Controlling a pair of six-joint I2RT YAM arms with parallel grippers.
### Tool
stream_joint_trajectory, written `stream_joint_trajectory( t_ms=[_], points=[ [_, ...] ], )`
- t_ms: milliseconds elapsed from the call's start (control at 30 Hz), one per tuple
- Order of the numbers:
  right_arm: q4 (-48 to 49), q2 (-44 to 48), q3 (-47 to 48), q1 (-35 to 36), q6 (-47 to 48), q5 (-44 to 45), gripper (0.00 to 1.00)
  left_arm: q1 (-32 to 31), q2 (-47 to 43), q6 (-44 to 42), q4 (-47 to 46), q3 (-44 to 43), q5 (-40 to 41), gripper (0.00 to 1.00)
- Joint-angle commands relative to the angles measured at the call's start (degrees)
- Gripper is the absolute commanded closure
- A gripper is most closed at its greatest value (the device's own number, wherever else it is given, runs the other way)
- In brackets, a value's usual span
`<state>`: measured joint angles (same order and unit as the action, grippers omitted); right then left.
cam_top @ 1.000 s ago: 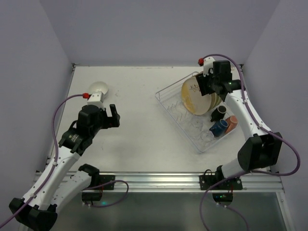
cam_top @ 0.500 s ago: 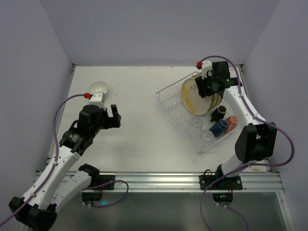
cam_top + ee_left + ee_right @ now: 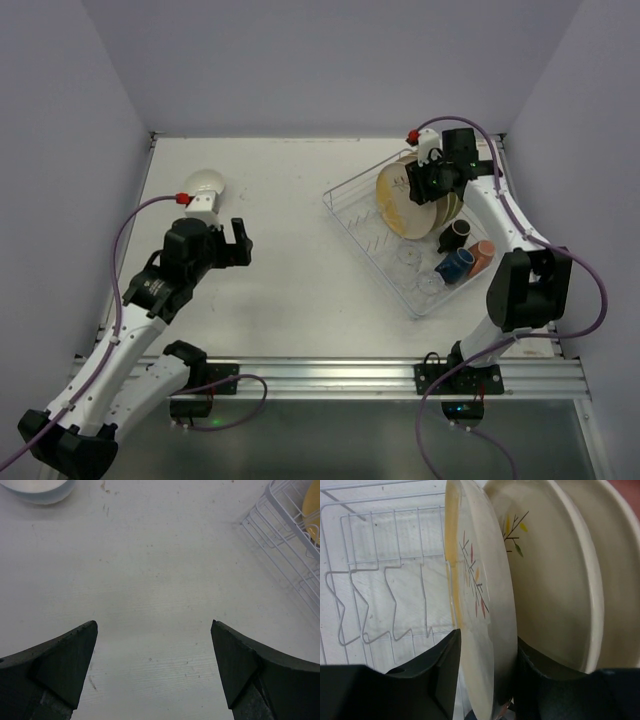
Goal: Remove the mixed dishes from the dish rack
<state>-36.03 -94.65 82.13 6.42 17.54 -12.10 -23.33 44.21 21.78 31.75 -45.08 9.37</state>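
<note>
The dish rack (image 3: 345, 200) stands at the back right and holds upright cream plates (image 3: 397, 205), two clear glasses (image 3: 408, 256), and dark blue (image 3: 455, 266), black (image 3: 456, 235) and salmon (image 3: 481, 253) cups. My right gripper (image 3: 420, 185) is at the plates' top edge. In the right wrist view its jaws (image 3: 487, 640) straddle the front yellow-half plate (image 3: 480, 595) and are closing around it; two more plates (image 3: 545, 580) stand behind it. The white bowl (image 3: 205, 183) sits on the table at the far left. My left gripper (image 3: 240, 240) is open and empty above bare table (image 3: 154, 645).
The rack's wire prongs (image 3: 385, 575) stand just left of the plate between the closing jaws. The rack's corner (image 3: 280, 525) and the bowl's rim (image 3: 40, 487) show at the edges of the left wrist view. Purple walls enclose the table on three sides.
My right gripper has shifted a little left and come down around the front plate's rim. The left arm has not moved.
</note>
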Motion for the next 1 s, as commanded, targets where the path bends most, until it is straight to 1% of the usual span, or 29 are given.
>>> stream_joint_trajectory(
  t_ms=[0,33,67,167,200,267,367,400,433,567,800,933,967],
  points=[
    [-0.62,-0.80,2.16,0.26,1.35,-5.91,0.57,-0.40,-0.96,-1.48,-2.65,0.87,-0.75,0.00],
    [-0.62,-1.06,2.25,0.26,1.53,-5.83,0.57,-0.40,-0.96,-1.48,-2.57,0.87,-0.75,0.00],
    [-0.62,-1.50,2.33,0.26,1.53,-6.01,0.60,-0.49,-0.88,-1.48,-2.65,0.87,-0.84,0.00],
    [-0.18,-1.68,2.25,0.26,1.45,-5.92,0.64,-0.57,-0.88,-1.48,-2.65,0.87,-0.84,0.00],
    [-0.09,-1.68,2.33,0.26,1.44,-5.83,0.68,-0.66,-0.88,-1.48,-2.66,0.87,-0.84,0.00],
    [0.08,-1.59,2.42,0.26,1.27,-5.83,0.72,-0.57,-0.88,-1.48,-2.57,0.87,-0.67,0.00],
    [1.05,-0.89,2.07,0.26,1.18,-5.39,0.74,-0.75,-1.14,-1.39,-2.57,0.96,-0.31,0.00],
    [0.96,-0.54,1.98,0.26,1.35,-5.65,0.76,-0.84,-1.31,-1.39,-2.48,0.96,-0.23,0.00],
    [0.88,-0.45,2.07,0.26,1.70,-5.83,0.79,-0.84,-1.40,-1.39,-2.48,0.96,0.04,0.00],
    [0.44,0.08,2.95,0.35,1.53,-6.45,1.00,-0.84,-1.40,-1.39,-2.48,0.87,0.21,0.00],
    [2.10,3.50,2.43,0.44,1.88,-6.36,1.00,-0.84,-1.75,-1.21,-2.30,0.87,0.83,0.00],
    [6.22,7.10,0.76,0.53,1.53,-6.97,1.00,-0.84,-1.67,-1.13,-2.22,0.87,1.18,0.00],
    [7.45,8.07,-0.29,0.70,1.01,-5.84,1.00,-0.84,-1.58,-1.13,-2.22,0.87,1.18,0.00]
  ],
)
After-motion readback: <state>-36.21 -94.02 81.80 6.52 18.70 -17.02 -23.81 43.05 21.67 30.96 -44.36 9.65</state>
